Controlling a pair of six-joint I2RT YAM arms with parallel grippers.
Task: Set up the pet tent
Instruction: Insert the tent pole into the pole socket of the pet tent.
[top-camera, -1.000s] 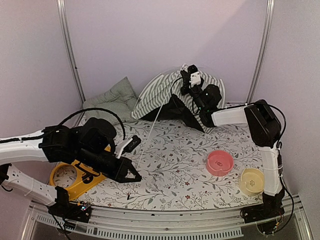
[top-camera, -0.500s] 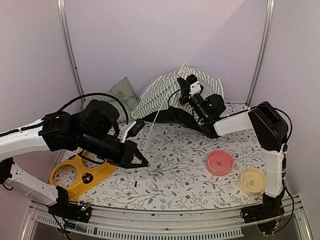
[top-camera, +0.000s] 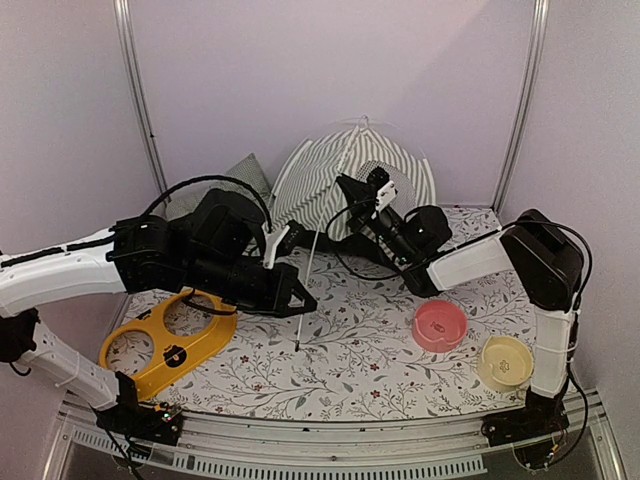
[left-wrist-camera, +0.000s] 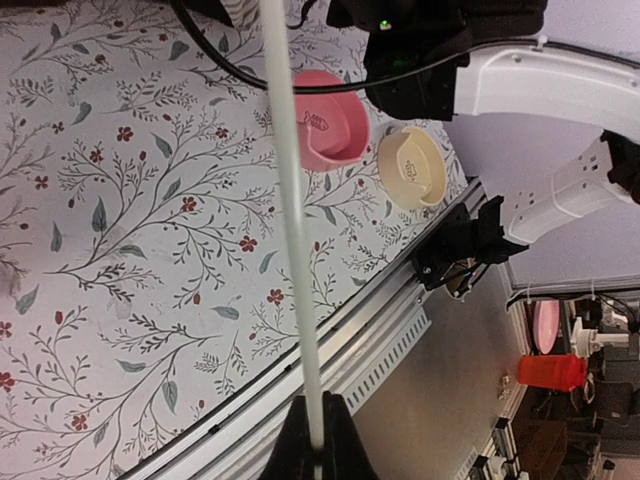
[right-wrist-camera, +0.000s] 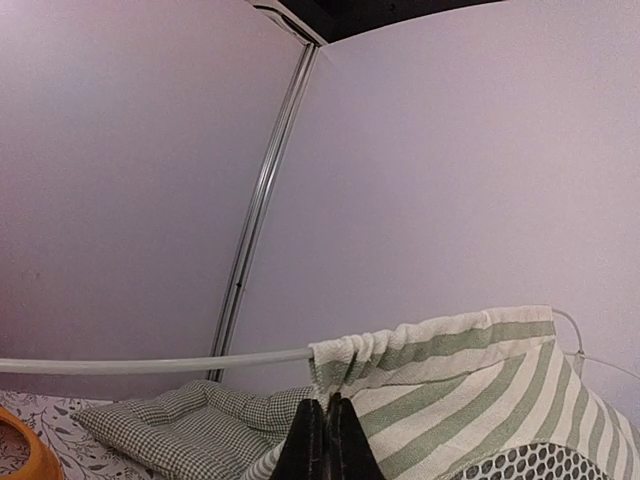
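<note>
The pet tent (top-camera: 345, 175), green-and-white striped with a mesh panel, stands half raised against the back wall. A thin white pole (top-camera: 310, 275) slants from its fabric sleeve down to a free end above the floral mat. My left gripper (top-camera: 308, 299) is shut on this pole near its lower end. In the left wrist view the pole (left-wrist-camera: 290, 200) runs straight up from the closed left gripper (left-wrist-camera: 315, 440). My right gripper (top-camera: 347, 186) is shut on the tent's striped fabric (right-wrist-camera: 450, 380). The right gripper (right-wrist-camera: 325, 415) pinches just below the bunched sleeve where the pole (right-wrist-camera: 150, 364) comes out.
A green checked cushion (top-camera: 240, 175) lies at the back left, partly behind my left arm. A yellow two-hole holder (top-camera: 160, 345) lies at the front left. A pink bowl (top-camera: 440, 325) and a cream bowl (top-camera: 505, 362) sit at the front right.
My left arm has swung right and towards the back with the pole, whose lower end slid right. The right gripper has moved left and the tent's top now stands higher and rounder.
</note>
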